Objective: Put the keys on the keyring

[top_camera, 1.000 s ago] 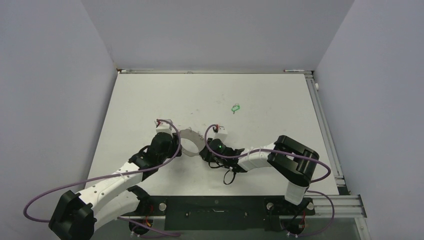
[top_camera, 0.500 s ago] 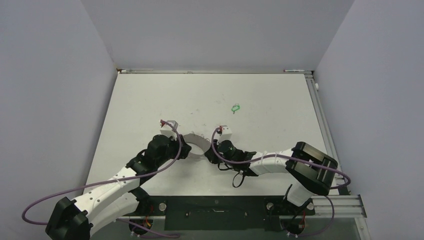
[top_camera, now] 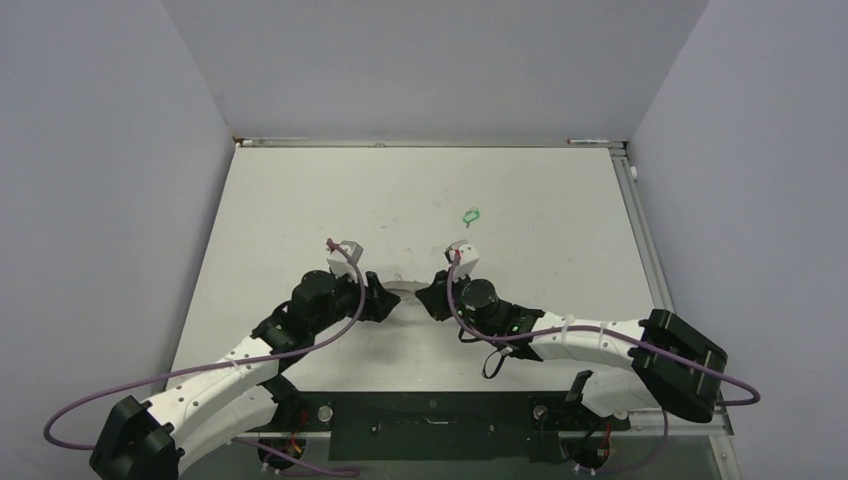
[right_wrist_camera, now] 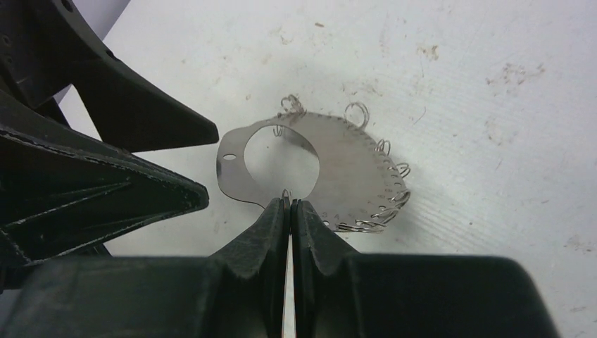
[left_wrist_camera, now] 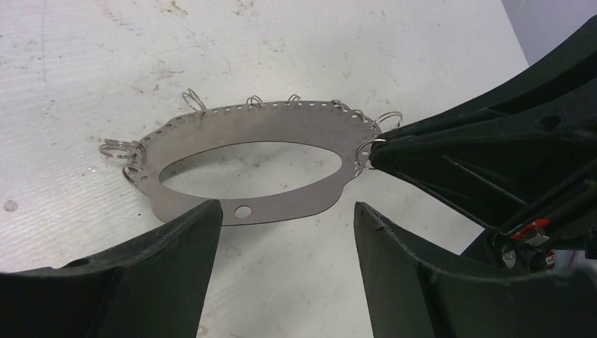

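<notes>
A large flat grey metal keyring (left_wrist_camera: 281, 125), edged with tiny wire loops, is sitting between the two arms over the white desk (top_camera: 300, 200). The left gripper (left_wrist_camera: 285, 209) is keeping nothing, its jaws standing wide apart and flanking the ring's rim. The right gripper (right_wrist_camera: 288, 201) is pinching the opposite rim, jaws shut. The tiny bright green key (top_camera: 471, 214) is lying well apart, farther back.

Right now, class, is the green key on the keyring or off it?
Off. The green key lies alone on the table, well apart from the keyring.
</notes>
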`<state>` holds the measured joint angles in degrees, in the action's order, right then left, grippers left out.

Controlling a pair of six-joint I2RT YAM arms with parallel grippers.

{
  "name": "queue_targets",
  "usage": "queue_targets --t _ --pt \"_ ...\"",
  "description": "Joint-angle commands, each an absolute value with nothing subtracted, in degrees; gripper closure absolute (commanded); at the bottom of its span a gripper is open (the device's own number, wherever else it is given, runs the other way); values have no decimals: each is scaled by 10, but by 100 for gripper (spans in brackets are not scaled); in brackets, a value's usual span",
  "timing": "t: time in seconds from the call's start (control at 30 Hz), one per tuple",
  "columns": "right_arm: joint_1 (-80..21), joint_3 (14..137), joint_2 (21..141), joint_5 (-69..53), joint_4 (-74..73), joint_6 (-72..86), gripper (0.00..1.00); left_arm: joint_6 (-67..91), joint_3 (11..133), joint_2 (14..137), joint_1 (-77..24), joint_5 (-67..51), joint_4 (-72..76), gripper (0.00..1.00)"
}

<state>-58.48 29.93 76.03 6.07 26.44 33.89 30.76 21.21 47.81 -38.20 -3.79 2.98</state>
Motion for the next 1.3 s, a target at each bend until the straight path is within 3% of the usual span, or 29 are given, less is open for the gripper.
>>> queue_targets --t 0.0,0.13,0.27,0.73,1.07,1.27 --pt "-579 309 712 100 269 288 95 298 220 470 -388 -52 94 33" --pt "-573 315 681 113 245 271 95 281 195 451 -397 -32 164 24" --pt "-564 317 651 116 220 261 95 256 190 443 -404 -36 213 23" --pt "-542 324 577 101 163 246 95 185 174 563 -448 -101 425 33" --pt "-512 298 535 43 177 222 95 175 248 575 -476 -74 373 42" --pt "-485 252 463 -50 219 199 95 151 277 538 -476 -142 326 47"
